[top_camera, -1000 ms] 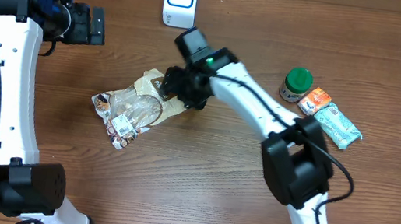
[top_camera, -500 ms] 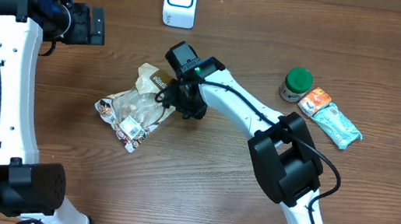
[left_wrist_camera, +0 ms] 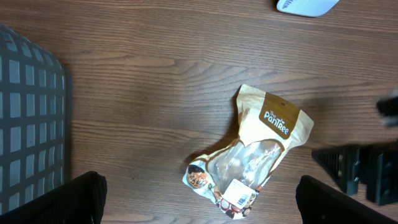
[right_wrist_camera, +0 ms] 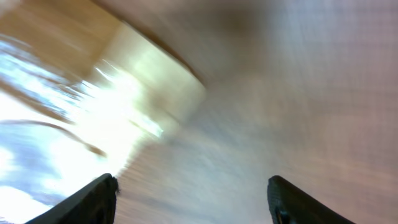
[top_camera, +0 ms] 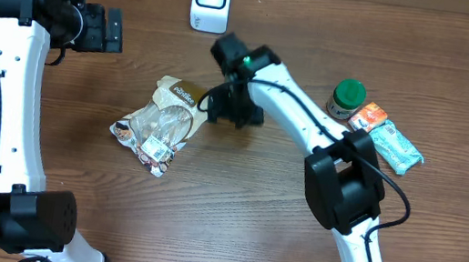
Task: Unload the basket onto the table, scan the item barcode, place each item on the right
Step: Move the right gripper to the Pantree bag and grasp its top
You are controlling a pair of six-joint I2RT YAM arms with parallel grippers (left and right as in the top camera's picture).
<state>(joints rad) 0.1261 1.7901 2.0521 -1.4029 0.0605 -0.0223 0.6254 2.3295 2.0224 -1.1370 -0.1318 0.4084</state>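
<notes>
brown snack bag lies flat on the table at 9 o'clock of the right gripper, jaws apart and empty. better to pinch its top edge so the white label can face the scanner at 12 o'clock.

Robot lab: white arm, wooden table, barcode scanner.

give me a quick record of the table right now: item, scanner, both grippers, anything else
item: snack bag, lying flat on the table, white label up
scanner: white scanner at the far edge, apart from the bag
left gripper: open, empty, away from the bag
right gripper: open, empty, beside the bag's brown top
other: green-lidded jar, orange packet, teal packet, grouped on the right arm's side
</notes>
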